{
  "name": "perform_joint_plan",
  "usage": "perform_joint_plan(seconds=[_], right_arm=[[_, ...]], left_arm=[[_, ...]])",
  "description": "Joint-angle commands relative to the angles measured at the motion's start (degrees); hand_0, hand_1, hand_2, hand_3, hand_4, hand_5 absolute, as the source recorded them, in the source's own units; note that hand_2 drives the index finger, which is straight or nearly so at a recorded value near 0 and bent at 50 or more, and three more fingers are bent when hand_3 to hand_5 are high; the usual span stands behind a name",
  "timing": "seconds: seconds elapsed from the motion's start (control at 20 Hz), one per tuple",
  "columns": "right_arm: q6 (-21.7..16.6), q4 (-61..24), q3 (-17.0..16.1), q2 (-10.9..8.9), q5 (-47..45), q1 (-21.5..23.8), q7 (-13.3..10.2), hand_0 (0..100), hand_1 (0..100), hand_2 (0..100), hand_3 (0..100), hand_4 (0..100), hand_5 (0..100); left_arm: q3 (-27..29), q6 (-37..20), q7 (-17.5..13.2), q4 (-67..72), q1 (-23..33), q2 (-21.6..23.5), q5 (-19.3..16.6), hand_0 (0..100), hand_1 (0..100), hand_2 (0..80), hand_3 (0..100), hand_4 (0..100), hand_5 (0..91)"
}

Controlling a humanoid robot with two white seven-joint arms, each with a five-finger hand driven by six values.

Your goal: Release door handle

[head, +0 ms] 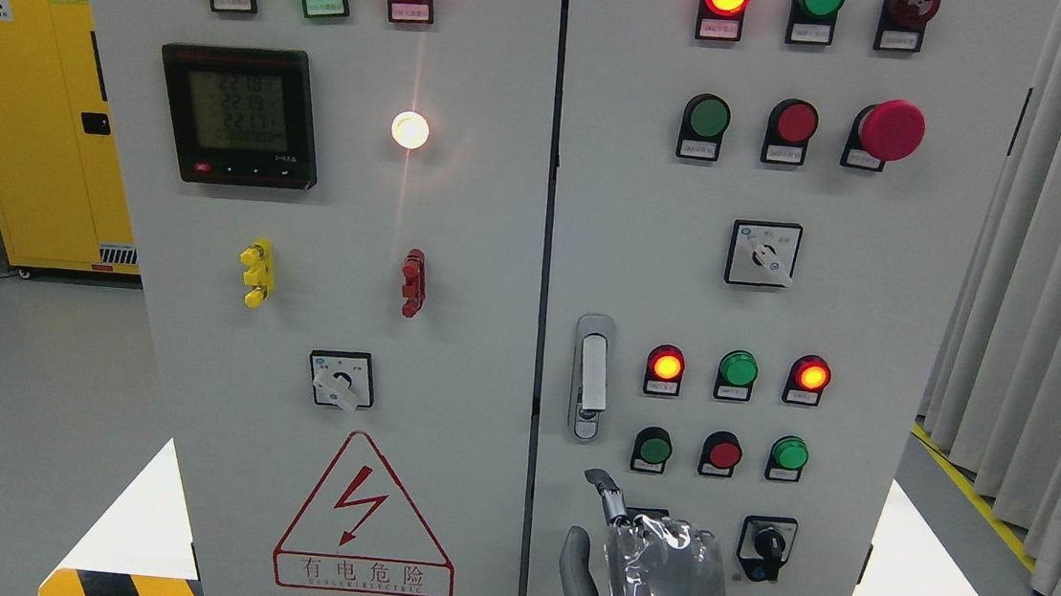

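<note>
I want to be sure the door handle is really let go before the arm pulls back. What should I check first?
1. Right hand off the door handle: ok, it is below the handle with a gap between them.
2. Fingers hold nothing: ok.
3. Handle upright and flat in its plate: ok, as far as this view shows.
4. Right door closed at the middle seam: ok, as far as this view shows.
5. Hand apart from the black rotary switch on its right: ok, panel shows between them.
6. Left hand's position: cannot tell, out of view.
</note>
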Motion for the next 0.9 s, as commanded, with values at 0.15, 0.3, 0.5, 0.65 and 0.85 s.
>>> perform_joint_plan(seconds=[0.15,0.3,0.5,0.65,0.85], right_arm=[[-1.1,-7.0,-2.0,0.13,-1.6,1.3,3.8,36,22,99,100,100,100],[-1.1,-7.9,-2.0,0.13,-1.6,0.4,5.2,32,17,100,100,100,100],[-1.0,-8.3,-2.0,0.13,-1.5,-2.0,7.3,25,14,100,100,100,100],[-0.8,-8.2,-1.9,0.04,-1.5,-4.5,9.0,25,13,100,100,100,100],[-0.4,-7.9,-1.6,0.04,-0.6,-7.1,10.3,26,13,100,100,100,100]], left_arm=[[0.0,0.0,0.0,-0.9,0.0,0.0,0.0,12,56,0.0,0,0,0.0],[0.0,0.0,0.0,-0.9,0.0,0.0,0.0,12,56,0.0,0,0,0.0],[0.0,0.0,0.0,-0.9,0.0,0.0,0.0,12,56,0.0,0,0,0.0],[0.0,0.0,0.0,-0.9,0.0,0.0,0.0,12,56,0.0,0,0,0.0],[0.0,0.0,0.0,-0.9,0.0,0.0,0.0,12,56,0.0,0,0,0.0]])
